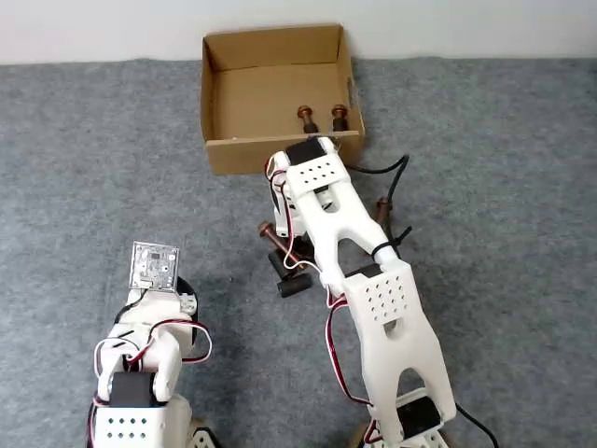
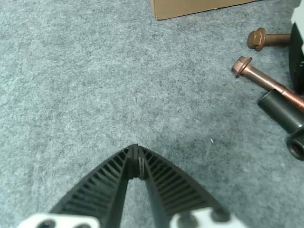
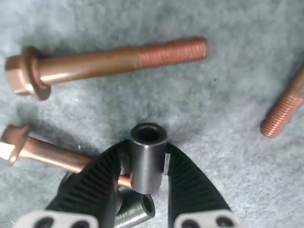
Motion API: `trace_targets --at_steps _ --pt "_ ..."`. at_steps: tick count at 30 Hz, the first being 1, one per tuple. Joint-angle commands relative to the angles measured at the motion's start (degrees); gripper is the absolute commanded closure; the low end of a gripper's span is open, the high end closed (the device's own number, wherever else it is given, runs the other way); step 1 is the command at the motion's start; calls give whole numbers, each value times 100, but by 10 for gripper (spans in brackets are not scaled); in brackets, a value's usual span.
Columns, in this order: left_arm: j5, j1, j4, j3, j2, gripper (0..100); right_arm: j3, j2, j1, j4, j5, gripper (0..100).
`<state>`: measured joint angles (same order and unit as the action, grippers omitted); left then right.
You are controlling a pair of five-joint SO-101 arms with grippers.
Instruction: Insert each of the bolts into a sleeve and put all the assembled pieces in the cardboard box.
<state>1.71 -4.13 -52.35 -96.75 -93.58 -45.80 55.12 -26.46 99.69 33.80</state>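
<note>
My right gripper [image 3: 145,148] is closing around a black sleeve [image 3: 148,164], standing nearly upright on the grey carpet. Around it lie loose copper bolts: a long one [image 3: 109,61], a second [image 3: 42,152] partly behind a finger, and a threaded end [image 3: 285,111]. Another sleeve [image 3: 137,209] lies under the jaws. From above, the right arm [image 1: 322,196] stretches to just in front of the cardboard box [image 1: 280,154], which holds two assembled pieces [image 1: 306,117] [image 1: 340,117]. My left gripper [image 2: 135,156] is shut and empty over bare carpet at the lower left.
Left of the right arm lie a bolt [image 1: 270,233] and two black sleeves [image 1: 280,261] [image 1: 294,285]; another bolt [image 1: 381,207] lies to its right. The left wrist view has two bolts [image 2: 266,39] [image 2: 266,80] and sleeves [image 2: 280,108] off to one side.
</note>
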Motion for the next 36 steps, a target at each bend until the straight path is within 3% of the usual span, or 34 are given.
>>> trace_targets --at_steps 1,10,17,29,36 --pt "-35 -26 132 13 -26 995 62 -163 -180 295 9 990" --pt "-26 -18 114 13 -26 995 167 -1719 -163 330 -308 991" --pt "-18 -9 88 13 -26 995 1873 -3600 -110 321 -264 991" --pt "-44 -9 -246 75 -70 995 4730 -7222 1200 4 -62 991" --pt "-18 -9 -299 1086 -26 995 6954 -9059 2141 -602 -97 991"
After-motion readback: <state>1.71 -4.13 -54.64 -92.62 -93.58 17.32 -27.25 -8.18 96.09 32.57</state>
